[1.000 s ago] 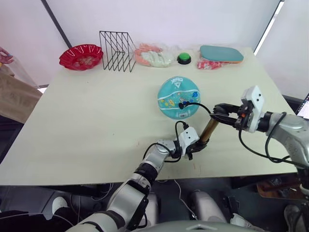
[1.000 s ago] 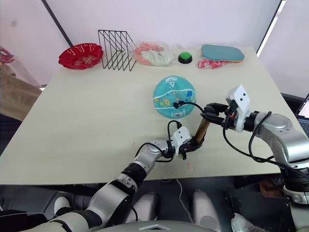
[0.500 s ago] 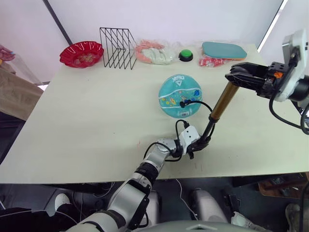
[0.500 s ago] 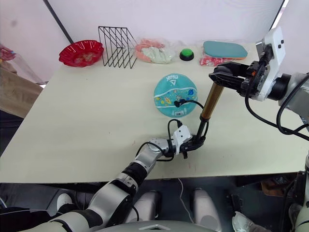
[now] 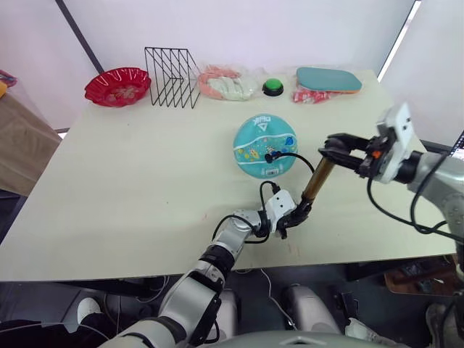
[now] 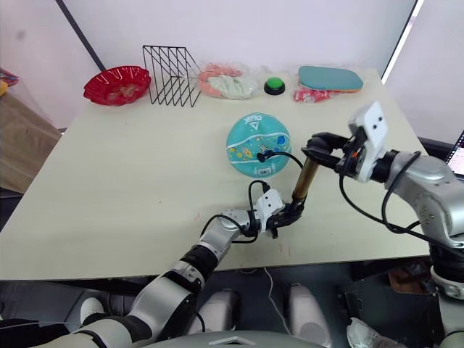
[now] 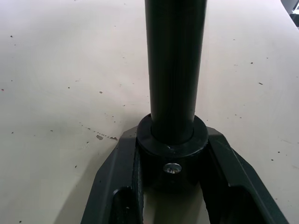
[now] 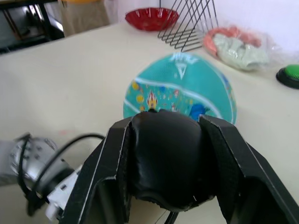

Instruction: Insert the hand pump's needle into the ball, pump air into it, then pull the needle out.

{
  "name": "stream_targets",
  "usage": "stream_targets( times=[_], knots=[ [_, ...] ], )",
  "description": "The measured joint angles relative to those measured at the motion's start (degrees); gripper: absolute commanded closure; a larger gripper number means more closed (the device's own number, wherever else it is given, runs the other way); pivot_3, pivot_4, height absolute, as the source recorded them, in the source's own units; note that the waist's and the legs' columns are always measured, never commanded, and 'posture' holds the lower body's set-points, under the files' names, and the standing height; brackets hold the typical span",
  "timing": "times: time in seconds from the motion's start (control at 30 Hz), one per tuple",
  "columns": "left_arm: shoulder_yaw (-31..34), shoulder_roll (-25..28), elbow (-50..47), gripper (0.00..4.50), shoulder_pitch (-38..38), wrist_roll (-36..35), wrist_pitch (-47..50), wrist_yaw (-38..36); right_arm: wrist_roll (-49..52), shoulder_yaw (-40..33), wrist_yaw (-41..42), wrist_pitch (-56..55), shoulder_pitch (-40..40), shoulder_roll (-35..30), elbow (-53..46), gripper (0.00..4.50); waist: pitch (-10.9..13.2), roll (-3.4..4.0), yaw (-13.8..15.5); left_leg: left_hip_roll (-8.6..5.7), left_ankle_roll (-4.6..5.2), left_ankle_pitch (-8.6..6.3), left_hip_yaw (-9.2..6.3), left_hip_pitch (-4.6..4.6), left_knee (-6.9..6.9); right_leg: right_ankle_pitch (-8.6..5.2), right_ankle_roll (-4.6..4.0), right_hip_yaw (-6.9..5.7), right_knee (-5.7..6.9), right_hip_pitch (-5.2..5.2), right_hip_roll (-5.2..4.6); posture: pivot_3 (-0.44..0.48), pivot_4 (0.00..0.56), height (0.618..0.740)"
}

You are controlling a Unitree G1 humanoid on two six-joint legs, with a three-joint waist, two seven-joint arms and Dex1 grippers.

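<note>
Leaning hand pump [image 5: 317,182] (handle toward right)

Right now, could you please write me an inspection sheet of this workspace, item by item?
Surface: pale table, a few small marks near its front edge.
Job's things: ball rests on the table; hand pump stands tilted beside it, base on the table; needle end of the hose sits at the ball's near side.
Clutter: along the far edge, red bowl, black wire rack, bagged items, green button, teal paddle.
Hands: left hand shut on the pump's base; right hand shut on the black handle.
Cables: thin black hose loops from pump to ball.
Surroundings: white walls; a person in brown clothing at the left.
</note>
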Motion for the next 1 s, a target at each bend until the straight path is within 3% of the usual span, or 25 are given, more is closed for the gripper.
stream_targets(
  times=[0.17,0.5,0.53,0.67,1.0],
  knots=[
    [0.04,0.12,-0.36,3.43,0.15,-0.04,0.72,0.22,-5.36,3.88,0.81,-5.28,1.59,2.87,2.98,2.86,-0.28,-0.07,-0.12,0.01,0.0,0.0,0.03,0.12,0.0,0.0,0.0,0.02,0.0,0.13,0.0,0.0,0.15,0.74],
    [-0.03,0.06,-0.46,3.43,0.13,-0.05,0.98,0.06,-3.87,1.61,3.06,-2.36,1.11,0.4,1.71,2.86,-0.24,-0.05,0.15,-0.01,-0.01,0.0,-0.03,0.05,0.01,-0.01,-0.01,-0.02,-0.04,0.12,-0.03,0.0,0.15,0.74],
    [-0.07,-0.31,-0.89,3.43,-0.15,-0.14,0.86,-0.55,0.3,-1.33,4.01,4.53,-0.33,-4.02,-0.57,2.86,-0.02,0.18,0.31,-0.11,-0.01,0.0,-0.02,-0.13,0.02,0.0,-0.01,0.02,-0.06,-0.02,-0.11,0.0,0.15,0.74],
    [-0.09,-0.51,-1.04,3.43,-0.3,-0.28,0.52,-1.05,4.57,-4.45,3.99,10.18,-3.14,-6.39,-1.84,2.86,0.49,0.54,0.67,-0.26,0.0,0.0,0.01,-0.39,0.05,0.05,0.07,0.08,-0.06,-0.23,-0.23,0.0,0.15,0.74],
    [-0.09,-0.52,-0.92,3.43,-0.5,-0.63,-0.15,-1.12,16.4,-13.45,2.21,20.98,-17.51,-11.4,-1.61,2.86,0.91,0.55,0.72,-0.24,0.01,0.0,0.0,-0.48,0.08,0.02,0.02,0.04,-0.06,-0.3,-0.24,0.0,0.15,0.74]
  ],
)
